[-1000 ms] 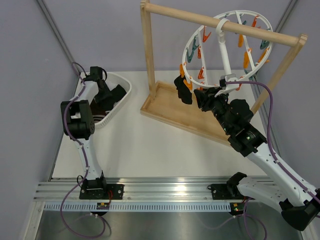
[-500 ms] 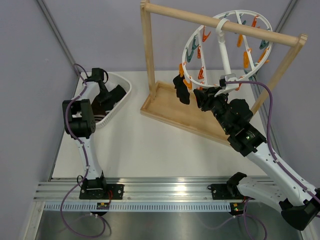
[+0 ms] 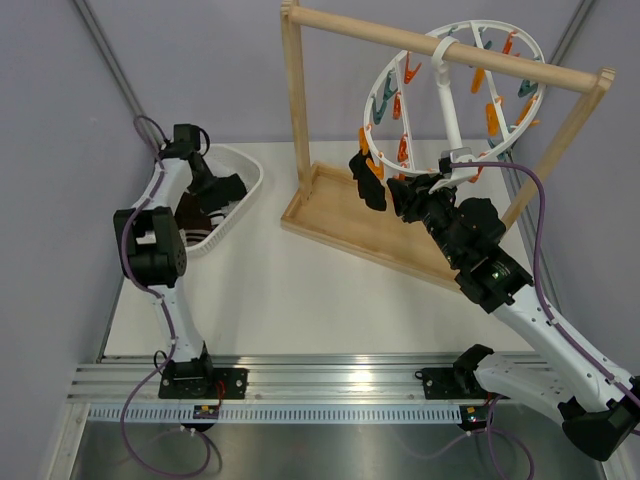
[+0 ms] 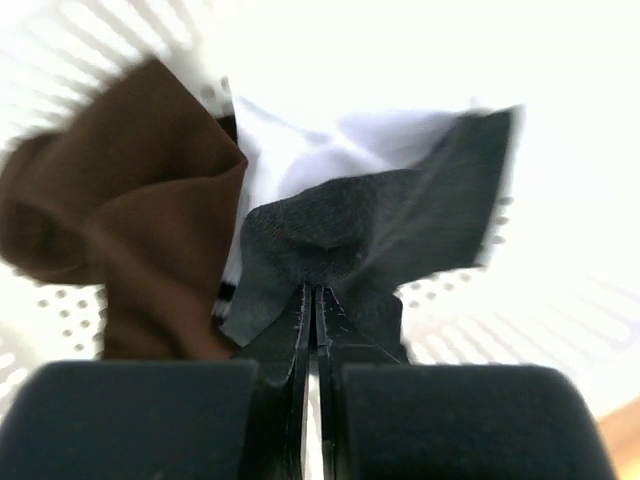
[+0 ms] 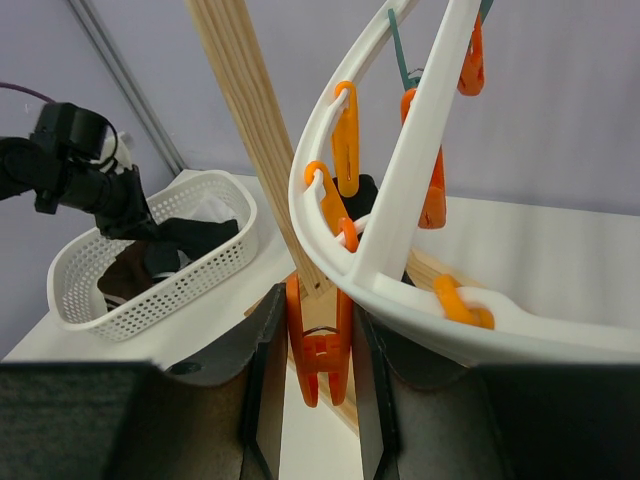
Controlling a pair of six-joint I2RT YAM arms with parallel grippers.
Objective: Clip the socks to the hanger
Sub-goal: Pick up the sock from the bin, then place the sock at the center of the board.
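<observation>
"Reaching where, the left end effector (image 4: pixel 315 292)?"
"Into the basket (image 3: pixel 258 185), left of the wooden stand (image 3: pixel 296 100). Elbow folded high, pinched shut on a black sock (image 4: pixel 330 225)."
"The right end effector (image 5: pixel 318 310)?"
"Arm stretched to the hanger (image 3: pixel 447 100) on that stand's bar, gripping an orange clip (image 5: pixel 318 355)."

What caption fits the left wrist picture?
Left gripper pinches a black sock above the white basket.

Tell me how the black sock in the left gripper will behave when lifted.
Probably floppy: the black sock bunches at the shut left gripper. Likely light, thin fabric, hanging limp. May drag the brown sock beside it.
</observation>
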